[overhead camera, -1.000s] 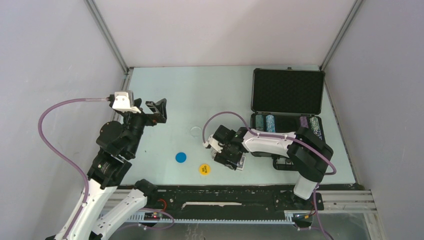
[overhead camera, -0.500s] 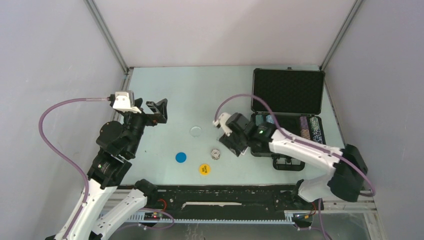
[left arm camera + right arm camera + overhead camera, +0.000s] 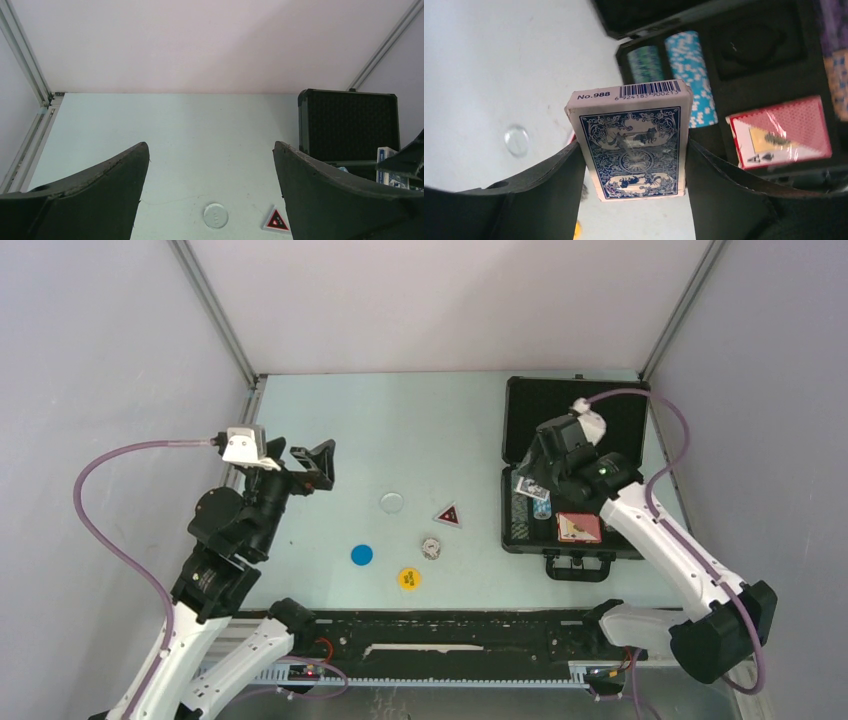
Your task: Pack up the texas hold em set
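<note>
One blue card deck (image 3: 631, 142), a flat box with an ornate printed back, is clamped in the right gripper (image 3: 634, 155) above the open black foam-lined case (image 3: 575, 420). In the case lie one red deck (image 3: 781, 132) and at least two speckled chip rows (image 3: 689, 70). Four round buttons (image 3: 361, 555) and one triangular button (image 3: 447, 515) lie on the table (image 3: 400, 430), and the left gripper (image 3: 211, 146) stands wide apart, empty.

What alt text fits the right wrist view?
The right end effector grips a blue card deck above the open black case. The case holds teal and blue chip rows and a red card deck; a clear round button lies on the table.
</note>
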